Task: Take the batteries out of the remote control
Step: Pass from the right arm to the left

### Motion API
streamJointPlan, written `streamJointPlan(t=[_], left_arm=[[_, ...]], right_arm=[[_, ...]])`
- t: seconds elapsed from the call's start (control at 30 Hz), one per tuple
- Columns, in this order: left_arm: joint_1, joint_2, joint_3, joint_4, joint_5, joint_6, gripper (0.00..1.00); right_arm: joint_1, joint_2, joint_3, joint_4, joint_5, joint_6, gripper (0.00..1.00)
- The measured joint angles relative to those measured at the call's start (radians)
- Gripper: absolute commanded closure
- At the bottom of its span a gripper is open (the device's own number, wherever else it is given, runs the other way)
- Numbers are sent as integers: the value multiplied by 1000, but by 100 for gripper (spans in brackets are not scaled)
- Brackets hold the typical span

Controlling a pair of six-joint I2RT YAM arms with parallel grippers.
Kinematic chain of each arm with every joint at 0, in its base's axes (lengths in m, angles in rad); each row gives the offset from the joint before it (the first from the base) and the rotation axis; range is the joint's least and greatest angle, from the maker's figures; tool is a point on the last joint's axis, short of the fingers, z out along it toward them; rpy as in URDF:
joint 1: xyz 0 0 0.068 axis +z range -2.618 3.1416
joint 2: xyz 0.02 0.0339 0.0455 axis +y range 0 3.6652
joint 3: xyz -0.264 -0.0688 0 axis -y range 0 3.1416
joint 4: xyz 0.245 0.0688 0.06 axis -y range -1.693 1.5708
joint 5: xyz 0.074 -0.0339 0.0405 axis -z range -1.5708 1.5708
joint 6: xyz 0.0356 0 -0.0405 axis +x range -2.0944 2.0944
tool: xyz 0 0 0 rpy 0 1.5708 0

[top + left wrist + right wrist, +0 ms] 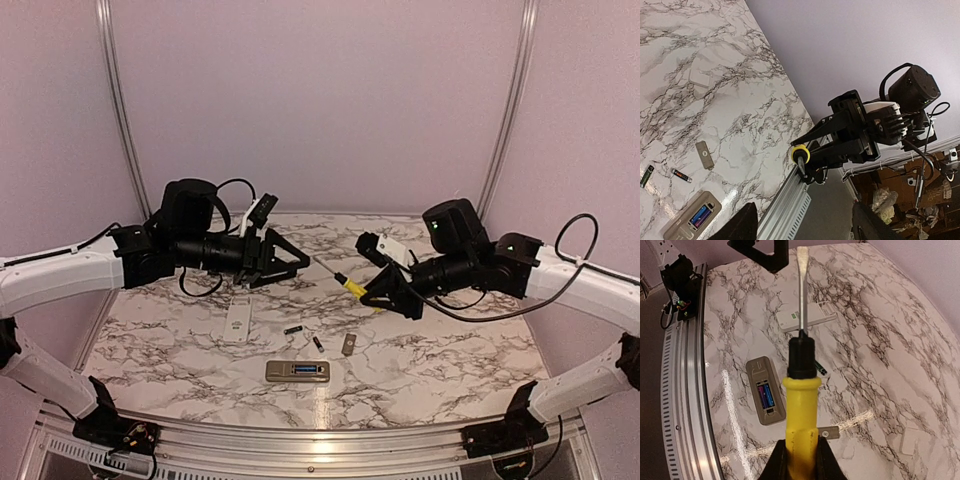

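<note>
The grey remote control [298, 372] lies face down near the front edge with its compartment open. Two batteries [765, 395], blue and purple, sit inside it. Two loose dark batteries [293, 329] [318, 343] lie just behind it, and the small grey cover plate [348, 345] lies to their right. My right gripper [385, 290] is shut on the yellow handle of a screwdriver [801, 410], held in the air with its blade pointing left. My left gripper [300, 265] hovers open and holds nothing, facing the blade tip; its fingers [740, 225] show at the bottom of the left wrist view.
A white remote [238, 320] lies left of centre on the marble table [450, 350]. A metal rail [300, 450] runs along the front edge. Walls close off the back and sides.
</note>
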Motion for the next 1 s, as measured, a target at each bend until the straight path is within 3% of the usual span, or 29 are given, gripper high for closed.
streamJointPlan(t=[0.37, 1.0], left_arm=[[2, 40, 66, 12, 22, -75, 51], [2, 122, 116, 15, 25, -126, 68]], right_arm=[[49, 0, 43, 0, 78, -5, 100], [83, 4, 65, -1, 138, -36, 100]])
